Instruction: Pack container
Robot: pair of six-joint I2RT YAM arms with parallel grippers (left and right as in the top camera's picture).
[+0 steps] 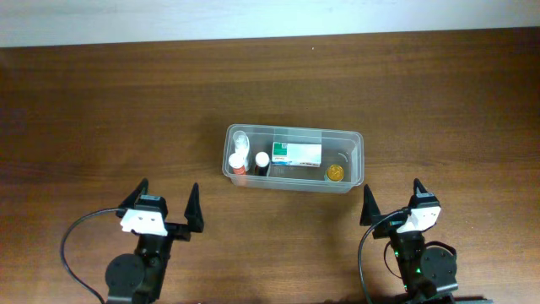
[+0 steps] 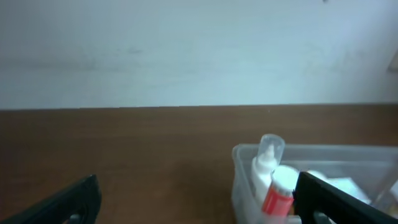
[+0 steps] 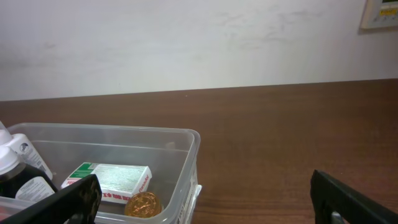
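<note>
Your container (image 1: pixel 295 128) sits mid-frame on the table (image 1: pixel 101 110), with bottles (image 1: pixel 237 160) and a carton (image 1: pixel 297 153) inside. Left fingers (image 1: pixel 196 211), lower left, and right fingers (image 1: pixel 368 207), lower right, stand apart, holding nothing.

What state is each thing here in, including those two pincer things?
container: lidless, holding items.
carton: lying flat inside the container.
red-and-white bottle: inside, left end, cap up.
gold round item: lying inside, right end.
left pincer: open, empty.
right pincer: open, empty.
</note>
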